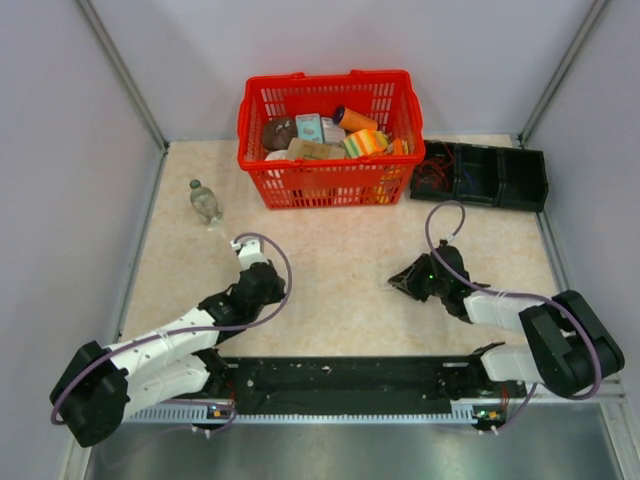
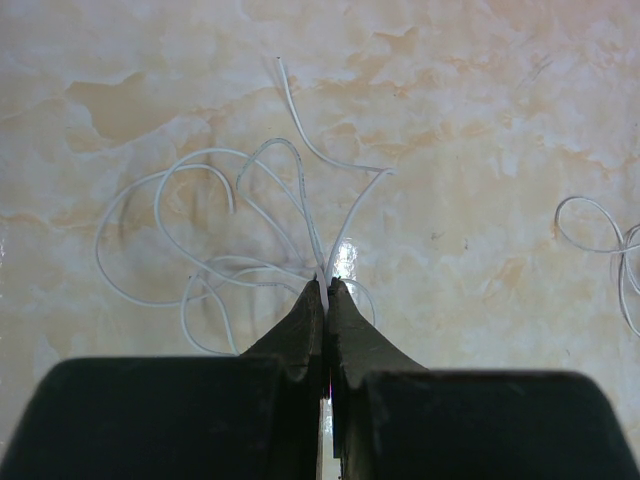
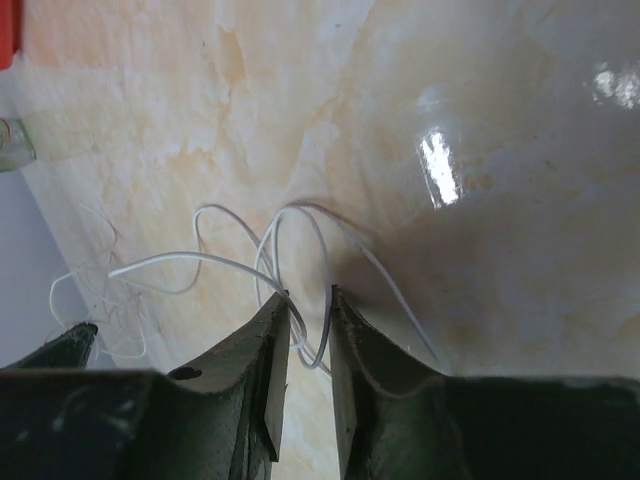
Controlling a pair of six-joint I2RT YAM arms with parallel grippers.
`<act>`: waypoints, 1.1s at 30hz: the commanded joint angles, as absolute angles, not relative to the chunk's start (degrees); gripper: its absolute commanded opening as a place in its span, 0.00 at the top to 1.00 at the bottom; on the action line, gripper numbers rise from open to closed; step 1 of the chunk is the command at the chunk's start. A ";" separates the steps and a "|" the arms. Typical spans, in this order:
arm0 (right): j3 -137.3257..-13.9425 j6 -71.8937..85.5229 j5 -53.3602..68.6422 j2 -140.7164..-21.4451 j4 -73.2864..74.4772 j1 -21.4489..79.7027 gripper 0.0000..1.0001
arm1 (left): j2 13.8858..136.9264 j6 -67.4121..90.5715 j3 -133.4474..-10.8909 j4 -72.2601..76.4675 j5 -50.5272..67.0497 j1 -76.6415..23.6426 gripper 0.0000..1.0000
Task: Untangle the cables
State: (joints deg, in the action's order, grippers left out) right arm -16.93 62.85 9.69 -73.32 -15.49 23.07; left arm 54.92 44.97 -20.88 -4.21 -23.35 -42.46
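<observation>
In the left wrist view my left gripper [image 2: 326,285] is shut on thin white cables [image 2: 297,120] that fan out in loops over the marbled table ahead of it. A second white loop [image 2: 610,235] lies at the right edge. In the right wrist view my right gripper [image 3: 308,292] stands narrowly open, with a loop of white cable [image 3: 180,256] passing between its fingers on the table. From above, the left gripper [image 1: 243,244] is at left centre and the right gripper [image 1: 396,283] at right centre. The cables are too thin to make out there.
A red basket [image 1: 325,78] full of groceries stands at the back centre. Black bins [image 1: 495,178] holding reddish wires sit to its right. A small clear bottle [image 1: 205,203] stands at the back left and also shows in the right wrist view [image 3: 12,145].
</observation>
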 commanded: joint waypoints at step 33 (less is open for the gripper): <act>-55.70 32.79 -8.17 -51.05 24.95 6.08 1.00 | 53.27 43.15 -20.48 -1.15 -20.66 -42.45 1.00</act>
